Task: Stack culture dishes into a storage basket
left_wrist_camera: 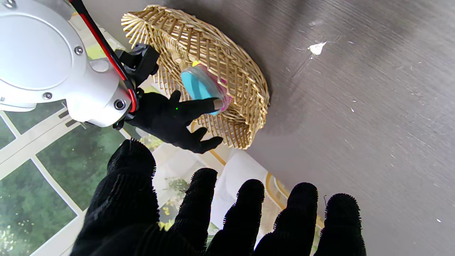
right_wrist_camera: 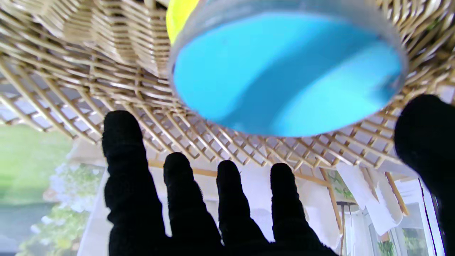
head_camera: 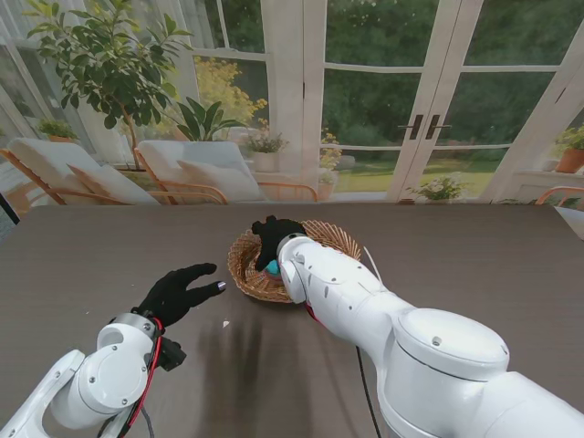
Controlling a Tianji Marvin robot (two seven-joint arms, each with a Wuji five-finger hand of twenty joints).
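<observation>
1. Your right hand [head_camera: 274, 235] hangs over the wicker basket [head_camera: 248, 272], fingers spread.
2. A blue dish [head_camera: 272, 267] shows in the basket beside your wrist.
3. Your left hand [head_camera: 179, 292] hovers open above the dark table [head_camera: 474, 265], left of the basket.

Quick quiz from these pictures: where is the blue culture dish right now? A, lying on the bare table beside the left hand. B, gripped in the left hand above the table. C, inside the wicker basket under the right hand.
C: the blue culture dish lies in the wicker basket, with the open right hand over it; the left hand is open and apart.
</observation>
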